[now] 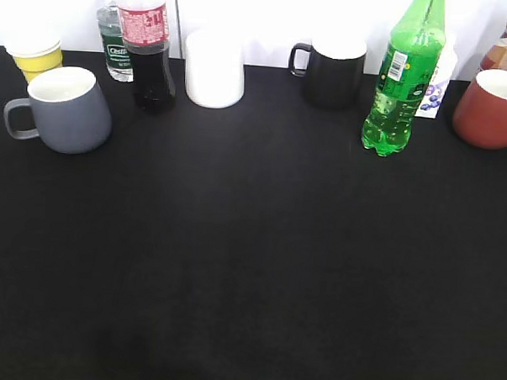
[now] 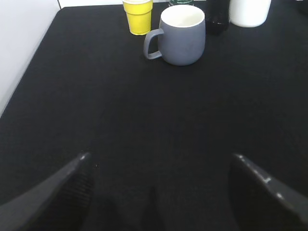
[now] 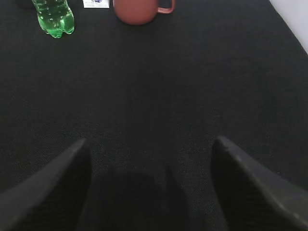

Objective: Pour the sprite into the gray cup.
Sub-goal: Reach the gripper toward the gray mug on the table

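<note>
Sprite: translucent green bottle (image 3: 54,17), far ahead-left of right end effector (image 3: 149,185), fingers spread
Gray cup: rounded ceramic (image 2: 182,34), ahead of left end effector (image 2: 161,187), released
Worktop: black cloth (image 1: 250,266)

Little can be read. Near the table's far left corner, the small clear bottle (image 1: 115,45) carries a dark-green label with white lettering, too blurred to spell out. The cola bottle (image 1: 148,51) beside it has a red label with unreadable white script. The sprite (image 1: 406,79) shows only a barcode strip.
</note>
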